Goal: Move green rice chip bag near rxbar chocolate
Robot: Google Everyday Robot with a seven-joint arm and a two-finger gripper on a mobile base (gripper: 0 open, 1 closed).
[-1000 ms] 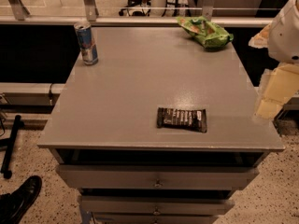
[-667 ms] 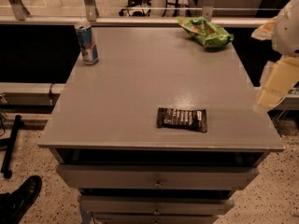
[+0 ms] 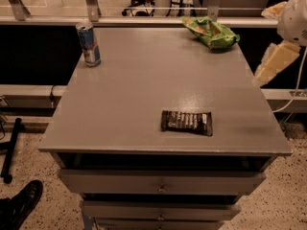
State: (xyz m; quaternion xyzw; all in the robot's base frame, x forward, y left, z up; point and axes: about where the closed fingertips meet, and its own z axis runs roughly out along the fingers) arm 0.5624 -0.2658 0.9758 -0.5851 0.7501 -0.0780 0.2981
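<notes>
The green rice chip bag (image 3: 211,31), crinkled and bright green, lies at the far right corner of the grey table (image 3: 134,95). The rxbar chocolate (image 3: 186,122), a flat dark bar with pale lettering, lies near the table's front edge, right of centre. My gripper (image 3: 269,37) hangs off the table's right edge, right of the bag and a little nearer than it. Its pale fingers (image 3: 273,61) are spread apart and hold nothing. It touches neither the bag nor the bar.
A blue and silver drink can (image 3: 89,44) stands upright at the far left corner. Drawers (image 3: 160,186) sit below the tabletop. A rail (image 3: 144,20) runs behind the table. A cable (image 3: 296,87) hangs at the right. A black shoe (image 3: 21,207) is on the floor at bottom left.
My gripper has moved a little toward the far side along the table's right edge. The bag, the bar and the can have not moved.
</notes>
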